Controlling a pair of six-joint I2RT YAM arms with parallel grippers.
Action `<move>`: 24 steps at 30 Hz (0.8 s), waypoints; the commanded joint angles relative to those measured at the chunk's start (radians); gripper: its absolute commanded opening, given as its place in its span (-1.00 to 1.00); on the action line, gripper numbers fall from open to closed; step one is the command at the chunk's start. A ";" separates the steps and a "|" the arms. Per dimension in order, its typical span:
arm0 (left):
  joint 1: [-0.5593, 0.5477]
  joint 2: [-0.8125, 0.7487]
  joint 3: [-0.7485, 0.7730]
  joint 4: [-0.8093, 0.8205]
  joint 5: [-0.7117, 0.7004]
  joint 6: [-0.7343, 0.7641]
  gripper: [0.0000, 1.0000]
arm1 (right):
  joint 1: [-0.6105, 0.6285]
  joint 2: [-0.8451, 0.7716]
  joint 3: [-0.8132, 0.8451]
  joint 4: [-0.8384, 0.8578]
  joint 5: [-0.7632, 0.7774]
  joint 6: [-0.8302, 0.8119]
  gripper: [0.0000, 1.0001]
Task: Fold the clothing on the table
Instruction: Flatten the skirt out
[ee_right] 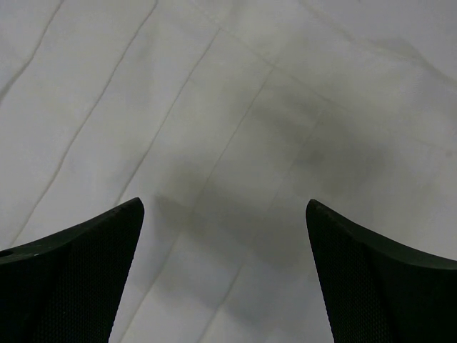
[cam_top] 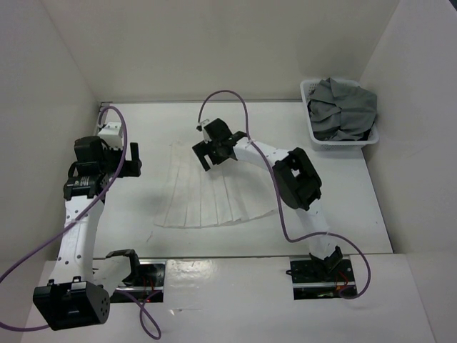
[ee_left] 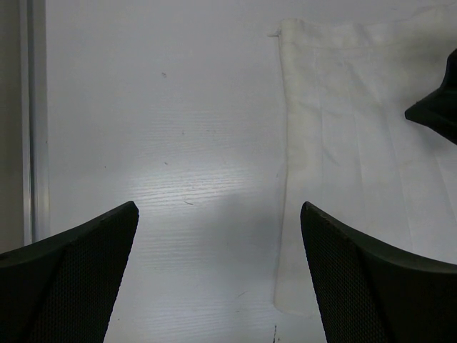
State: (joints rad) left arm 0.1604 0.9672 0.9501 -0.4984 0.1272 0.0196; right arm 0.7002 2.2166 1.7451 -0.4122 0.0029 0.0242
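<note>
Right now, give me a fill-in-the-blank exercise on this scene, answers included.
1. The pleated skirt on the table is ___ in colour.
2. The basket holds ___ clothing.
3. The right end effector hangs over the ___.
4. The left end effector, over bare table, has jaws ___.
Answers: white; gray; skirt; open.

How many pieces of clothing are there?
2 visible: a white pleated skirt spread flat on the table, and a grey garment heaped in the white basket at the far right corner. More may hide underneath.
</note>
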 commanded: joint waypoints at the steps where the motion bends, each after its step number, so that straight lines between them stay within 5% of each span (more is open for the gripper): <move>1: 0.005 -0.006 0.015 0.027 -0.008 -0.014 1.00 | -0.048 0.043 0.100 0.015 0.031 0.056 0.96; 24: 0.005 -0.042 0.006 0.027 -0.008 -0.014 1.00 | -0.050 0.153 0.194 -0.178 0.279 0.166 0.96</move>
State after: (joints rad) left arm 0.1604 0.9512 0.9497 -0.4976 0.1268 0.0193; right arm 0.6422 2.3444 1.9095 -0.5411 0.1825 0.1596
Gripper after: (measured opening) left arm 1.001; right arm 0.982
